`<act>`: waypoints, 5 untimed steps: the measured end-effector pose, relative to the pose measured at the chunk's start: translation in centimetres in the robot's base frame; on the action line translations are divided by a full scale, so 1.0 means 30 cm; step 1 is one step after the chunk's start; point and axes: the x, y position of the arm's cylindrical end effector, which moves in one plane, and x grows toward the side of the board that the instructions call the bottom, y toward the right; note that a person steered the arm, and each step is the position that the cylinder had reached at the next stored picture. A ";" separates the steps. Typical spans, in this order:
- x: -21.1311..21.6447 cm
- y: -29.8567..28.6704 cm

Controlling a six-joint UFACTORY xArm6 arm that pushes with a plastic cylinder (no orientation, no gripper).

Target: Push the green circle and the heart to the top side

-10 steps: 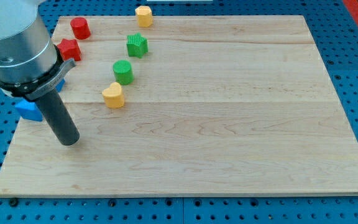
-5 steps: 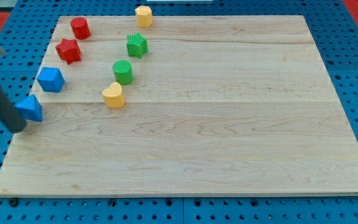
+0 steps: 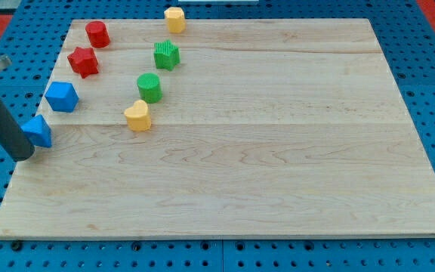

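Down at the view's left edge of the wooden board (image 3: 278,151), my tip (image 3: 24,156) sits just off the board's rim, right beside the blue triangular block (image 3: 38,131), which lies just up and to the view's right of it; whether they touch I cannot tell. As for grasp, the arm ends in a bare rod with nothing to open or close, and it holds nothing.

From my tip, the yellow heart (image 3: 137,116) lies well off toward the view's right and slightly higher. The green circle (image 3: 149,88) stands just above the heart, a little further right, near it but apart.

Further up from my tip sits the blue polygonal block (image 3: 62,97), then the red star (image 3: 83,61) and the red cylinder (image 3: 97,34). Far up and right are the green star (image 3: 166,54) and, at the top edge, the yellow block (image 3: 174,19).
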 end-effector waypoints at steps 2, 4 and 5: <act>-0.011 0.030; -0.015 0.059; -0.003 0.317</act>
